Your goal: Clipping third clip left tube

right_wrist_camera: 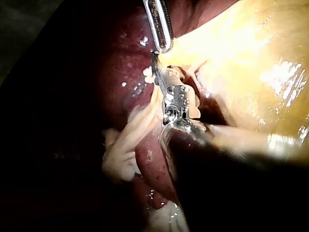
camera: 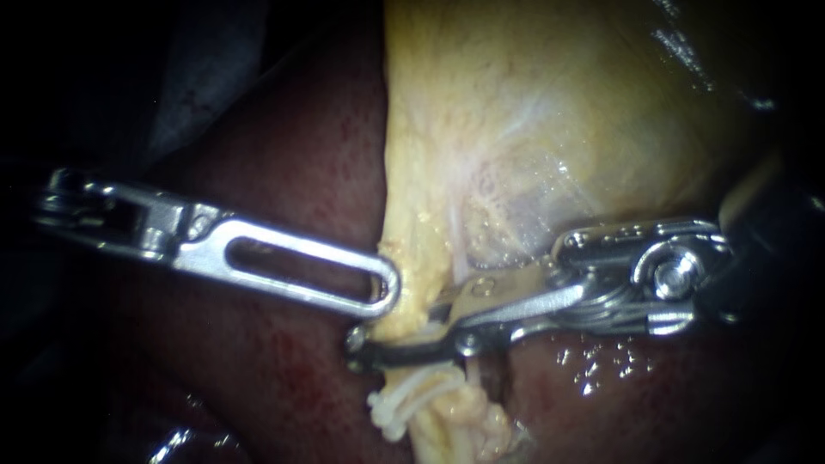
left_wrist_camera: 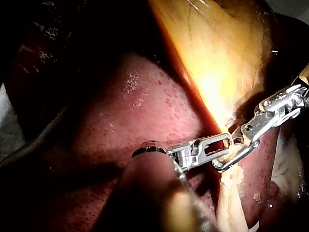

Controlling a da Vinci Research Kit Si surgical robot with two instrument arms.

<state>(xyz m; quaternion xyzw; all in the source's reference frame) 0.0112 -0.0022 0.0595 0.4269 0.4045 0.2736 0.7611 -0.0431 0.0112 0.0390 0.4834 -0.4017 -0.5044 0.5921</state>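
Observation:
My left instrument (camera: pixel 385 290), a slotted jaw on a shaft from the left, is shut on the lower edge of the yellow gallbladder (camera: pixel 533 112). My right instrument (camera: pixel 400 333) reaches in from the right. Its jaws stand a little apart, one above and one below a pale tube (camera: pixel 411 328) under the gallbladder's neck, and the lower jaw is dark metal (camera: pixel 404 352). The left wrist view shows the left instrument (left_wrist_camera: pixel 224 141) meeting the right instrument (left_wrist_camera: pixel 235 152) at the tube. In the right wrist view the right instrument (right_wrist_camera: pixel 159 72) lies along the tube, just short of the left instrument (right_wrist_camera: pixel 163 36).
Dark red liver (camera: pixel 284 172) lies behind and below both instruments. A white clip sits on the pale tube below the right jaws. Wet liver surface (camera: pixel 601 369) glistens under the right shaft. Dark cloth fills the upper left corner.

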